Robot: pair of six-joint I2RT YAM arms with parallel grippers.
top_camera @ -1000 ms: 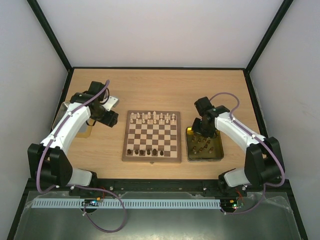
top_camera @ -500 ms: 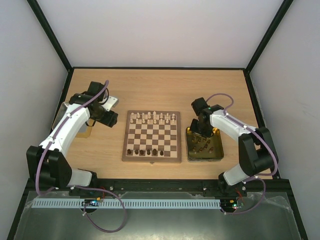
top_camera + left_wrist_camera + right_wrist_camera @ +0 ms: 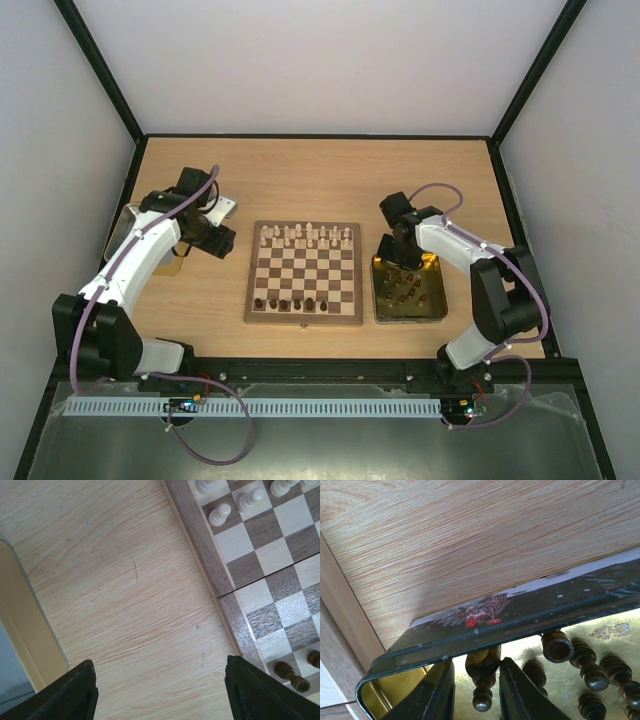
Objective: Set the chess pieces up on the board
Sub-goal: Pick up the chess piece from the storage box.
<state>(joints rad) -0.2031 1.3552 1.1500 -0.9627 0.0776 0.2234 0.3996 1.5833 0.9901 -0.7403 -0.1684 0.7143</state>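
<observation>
Right pincer (image 3: 477,669) low in tin tray (image 3: 530,617), far-left corner. Jaws narrow, flanking dark chessman (image 3: 482,666) (contact unclear). Chessman's long axis runs along fingers, centred between them. Board (image 3: 305,275) lies to left. Left pincer (image 3: 160,667) wide, empty, over surface (image 3: 125,580).

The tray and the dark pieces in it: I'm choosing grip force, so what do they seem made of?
Tray: probably thin metal, a tin. It is shiny gold inside and reflects the pieces, with a dark printed outside and a thin wall with a rounded corner.
Dark pieces: likely turned wood with dark brown varnish, judging by their ringed profiles and soft sheen.
</observation>
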